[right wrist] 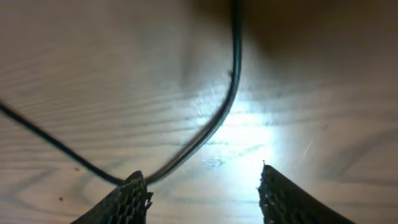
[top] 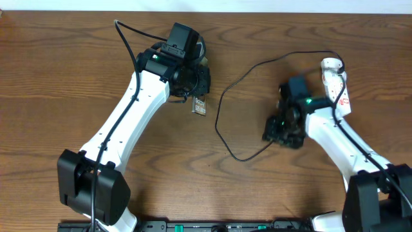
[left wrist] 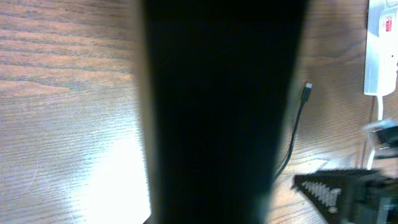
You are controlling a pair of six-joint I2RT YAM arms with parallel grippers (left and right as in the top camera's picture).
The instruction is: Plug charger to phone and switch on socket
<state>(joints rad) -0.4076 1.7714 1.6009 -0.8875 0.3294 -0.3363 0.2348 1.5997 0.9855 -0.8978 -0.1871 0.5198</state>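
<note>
My left gripper (top: 196,87) is shut on the phone (top: 199,106), a small dark brown slab with white lettering. In the left wrist view the phone (left wrist: 217,112) fills the middle as a dark blur and hides the fingers. The charger's thin black cable (top: 219,116) loops across the table from the white adapter (top: 330,64) on the socket (top: 339,90), a white power strip with red markings. Its small black plug (left wrist: 306,91) lies loose on the wood. My right gripper (top: 280,132) is open low over the cable (right wrist: 227,106), which runs past its left finger (right wrist: 205,194).
The brown wooden table (top: 77,64) carries everything. The power strip (left wrist: 380,46) lies at the far right, next to the right arm. The left arm's own black cable (top: 129,35) trails at the back left.
</note>
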